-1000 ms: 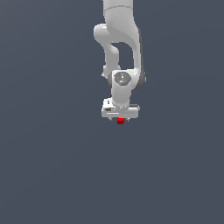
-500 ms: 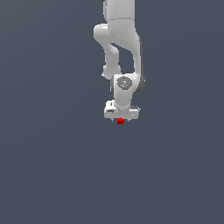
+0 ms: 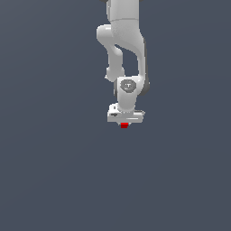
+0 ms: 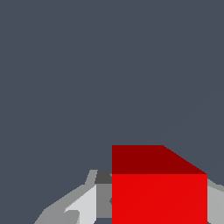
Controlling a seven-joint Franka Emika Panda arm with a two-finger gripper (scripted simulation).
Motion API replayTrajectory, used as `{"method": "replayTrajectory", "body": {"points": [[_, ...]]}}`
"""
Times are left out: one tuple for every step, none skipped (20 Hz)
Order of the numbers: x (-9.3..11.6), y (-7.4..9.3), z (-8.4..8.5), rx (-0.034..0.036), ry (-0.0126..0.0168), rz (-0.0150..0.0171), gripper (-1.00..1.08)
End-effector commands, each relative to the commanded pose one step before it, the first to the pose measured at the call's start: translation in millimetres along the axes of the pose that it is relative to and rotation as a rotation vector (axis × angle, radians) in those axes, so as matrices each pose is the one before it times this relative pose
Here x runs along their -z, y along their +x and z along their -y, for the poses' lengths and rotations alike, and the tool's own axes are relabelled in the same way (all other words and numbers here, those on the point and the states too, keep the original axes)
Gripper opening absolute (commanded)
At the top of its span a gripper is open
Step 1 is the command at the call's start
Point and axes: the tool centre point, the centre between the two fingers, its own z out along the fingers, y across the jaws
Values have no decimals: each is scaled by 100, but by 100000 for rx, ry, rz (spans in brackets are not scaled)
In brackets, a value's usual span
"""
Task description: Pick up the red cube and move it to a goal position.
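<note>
The red cube (image 3: pixel 124 125) shows as a tiny bright red block just under the white gripper (image 3: pixel 124 122), which hangs from the arm near the middle of the exterior view. In the wrist view the red cube (image 4: pixel 159 192) fills the space between the two grey fingers (image 4: pixel 83 205), which press against its sides. The gripper is shut on the cube. The fingertips just show below the hand in the exterior view. I cannot tell how high the cube is above the grey surface.
A plain dark grey surface (image 3: pixel 54 171) fills both views around the arm. The white arm (image 3: pixel 124 40) rises from the gripper to the top edge of the exterior view. No goal marker shows.
The wrist and upper links have shifted slightly. The gripper and the red cube stay at about the same place in the exterior view.
</note>
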Motion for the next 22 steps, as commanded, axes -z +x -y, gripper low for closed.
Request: {"method": "replayTrajectory", "body": {"points": [[26, 23, 1, 6, 3, -32, -100], [0, 0, 0, 0, 0, 0, -100], [0, 0, 0, 0, 0, 0, -100], [0, 0, 0, 0, 0, 0, -100], [0, 0, 0, 0, 0, 0, -100], [0, 0, 0, 0, 0, 0, -100], [-25, -19, -19, -32, -21, 58, -100], [15, 20, 8, 0, 0, 0, -100], [46, 61, 23, 0, 0, 0, -100], [77, 101, 38, 0, 0, 0, -100], [107, 141, 54, 0, 0, 0, -100], [138, 182, 69, 0, 0, 0, -100], [168, 223, 85, 0, 0, 0, -100], [199, 264, 100, 0, 0, 0, -100], [229, 304, 115, 0, 0, 0, -100], [257, 343, 130, 0, 0, 0, -100], [284, 381, 144, 0, 0, 0, -100], [310, 417, 157, 0, 0, 0, -100], [334, 451, 169, 0, 0, 0, -100], [357, 484, 181, 0, 0, 0, -100], [378, 515, 192, 0, 0, 0, -100], [397, 544, 202, 0, 0, 0, -100]]}}
